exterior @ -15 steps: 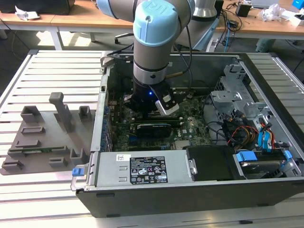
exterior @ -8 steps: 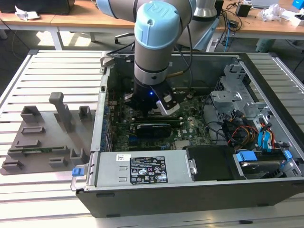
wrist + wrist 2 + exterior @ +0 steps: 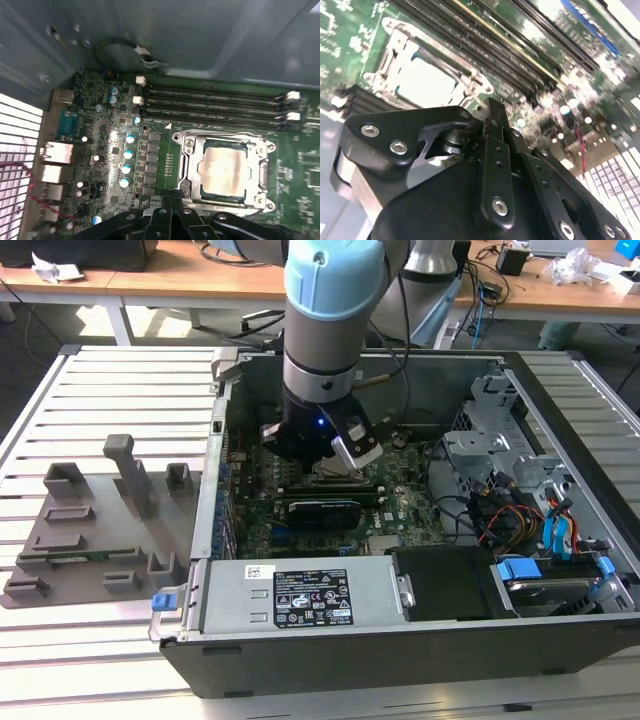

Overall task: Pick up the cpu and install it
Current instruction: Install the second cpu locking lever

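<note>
A Universal Robots arm (image 3: 322, 330) reaches down into an open computer case (image 3: 420, 540) lying on its side on a slatted metal table (image 3: 110, 390), its gripper (image 3: 322, 452) low over the green motherboard (image 3: 400, 505). In both wrist views the cpu (image 3: 223, 169) sits flat inside the socket frame (image 3: 227, 167) — its silvery top bare, ringed by the metal bracket, beside the long rows of memory slots (image 3: 215, 102). The gripper (image 3: 495, 120) hangs just above the board near the socket and holds nothing; in the second wrist view its dark fingers (image 3: 496, 125) stand together, no gap between them.

Around the work: a black expansion card (image 3: 325, 510) lies across the board below the gripper in the exterior view, a grey power supply (image 3: 300, 595) with a white label fills the case's near edge, and drive cages (image 3: 510, 440) with blue-tabbed brackets and a tangle of coloured cables (image 3: 500, 520) crowd the exterior view's right. On the table at the exterior view's left rests a grey fixture tray (image 3: 90, 530) with raised holders and slots. Behind the table stand wooden workbenches (image 3: 150, 280) strewn with cables and small items — a workshop setting under even indoor light.
</note>
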